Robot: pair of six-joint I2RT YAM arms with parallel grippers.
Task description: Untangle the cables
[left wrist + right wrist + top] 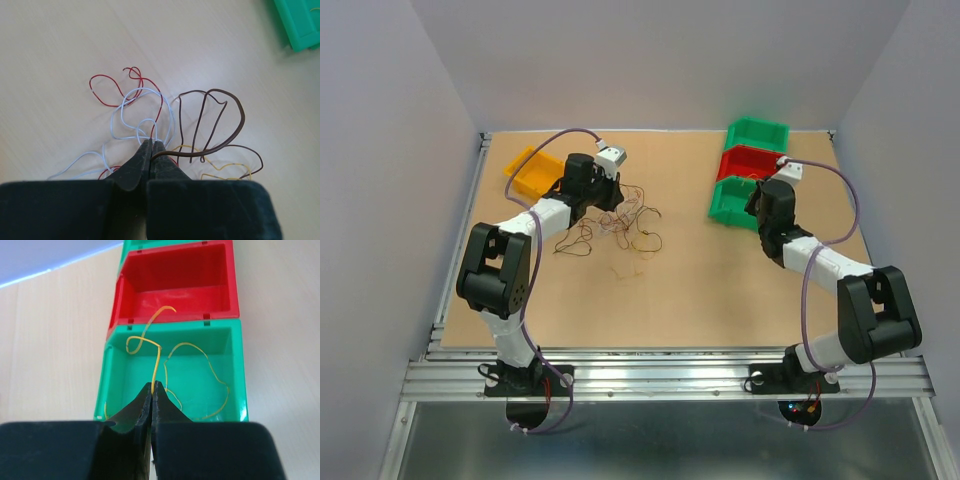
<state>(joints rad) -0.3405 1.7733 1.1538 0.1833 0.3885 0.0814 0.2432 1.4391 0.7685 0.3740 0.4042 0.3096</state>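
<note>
Left gripper (151, 145): jaws pressed together, apparently pinching the brown cable (235, 130), which loops away to the right of the tips.
Tangle (620, 225): white, red and yellow strands lie on the table (60, 50) just ahead of those tips, much nearer this gripper than the other.
Right gripper (152, 387): jaws closed on a yellow cable (159, 360) that runs straight ahead over the near green bin (240, 365).
Red bin (227, 280): just beyond the green one.
Writing: none legible.

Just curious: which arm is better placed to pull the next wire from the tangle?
Left: the left tool grips the tangle; the right tool holds a yellow wire over the green bin.
</note>
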